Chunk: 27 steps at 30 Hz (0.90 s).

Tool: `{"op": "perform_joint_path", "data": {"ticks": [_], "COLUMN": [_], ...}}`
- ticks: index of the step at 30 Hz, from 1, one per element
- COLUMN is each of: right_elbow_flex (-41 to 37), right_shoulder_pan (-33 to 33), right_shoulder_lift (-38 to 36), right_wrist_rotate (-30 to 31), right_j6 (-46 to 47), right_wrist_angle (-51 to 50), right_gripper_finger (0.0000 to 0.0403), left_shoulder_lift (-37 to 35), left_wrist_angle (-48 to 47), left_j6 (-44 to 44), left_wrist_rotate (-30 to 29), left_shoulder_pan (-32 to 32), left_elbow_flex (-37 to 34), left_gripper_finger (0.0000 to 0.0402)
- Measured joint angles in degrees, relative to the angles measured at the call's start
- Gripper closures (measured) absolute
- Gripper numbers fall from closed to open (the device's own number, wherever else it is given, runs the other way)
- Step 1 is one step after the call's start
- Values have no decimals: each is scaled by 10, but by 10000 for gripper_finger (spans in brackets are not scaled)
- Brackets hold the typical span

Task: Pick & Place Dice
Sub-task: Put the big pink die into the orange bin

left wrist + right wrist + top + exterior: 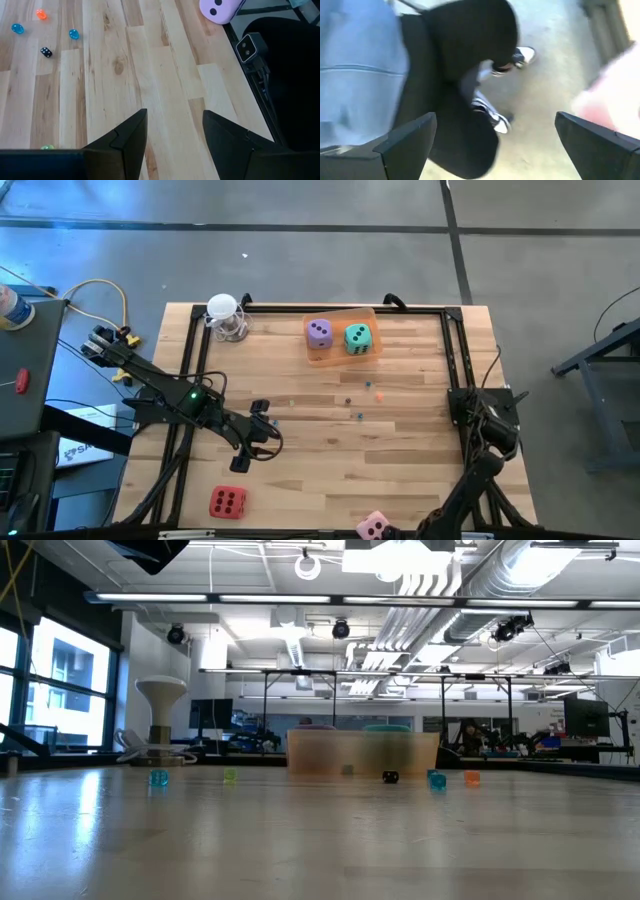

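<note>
While the left gripper hung over bare boards in the near-left part of the table, its two dark fingers stood partly apart with only wood between them — it held nothing and touched nothing. Its arm reached in from the table's left edge, slanting across the black frame rail toward the middle.

The right gripper was spread wide, its fingers far apart and empty; its wrist view looked off the table at the floor and at a person's dark trousers and sneakers. That arm was moving at the table's right edge, its gripper near the pink die.

Two of the dice were in a shallow orange tray at the far middle of the table: the purple die and the teal-green die, side by side. The red die lay near the front-left edge, just beside the left gripper but apart from it. The pink die sat at the front edge, near the right gripper.

A few tiny coloured beads were scattered on the boards between the tray and the left gripper — blue, orange, and one small black die among them. A white stand stood at the far-left corner.
</note>
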Motion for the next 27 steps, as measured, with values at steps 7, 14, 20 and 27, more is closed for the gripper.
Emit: {"op": "perform_joint_path", "data": {"ticks": [7, 14, 20, 27], "right_elbow_flex": [1, 3, 2, -2], "right_shoulder_pan": [-17, -37, -55, -77], "right_shoulder_lift": [-1, -3, -3, 1], "right_wrist_rotate": [-1, 3, 41, -63], "right_j6": [-36, -43, -89, -98], "right_wrist_angle": [-58, -115, -194, -210], "right_gripper_finger": [3, 3, 3, 3], "left_shoulder_lift": [0, 0, 0, 0], "left_wrist_angle": [-1, -1, -1, -2], "left_j6": [-1, -1, -1, -1], "left_wrist_rotate": [0, 0, 0, 0], "left_shoulder_pan": [0, 0, 0, 0], "left_elbow_flex": [0, 0, 0, 0], "left_gripper_finger": [218, 218, 218, 218]}}
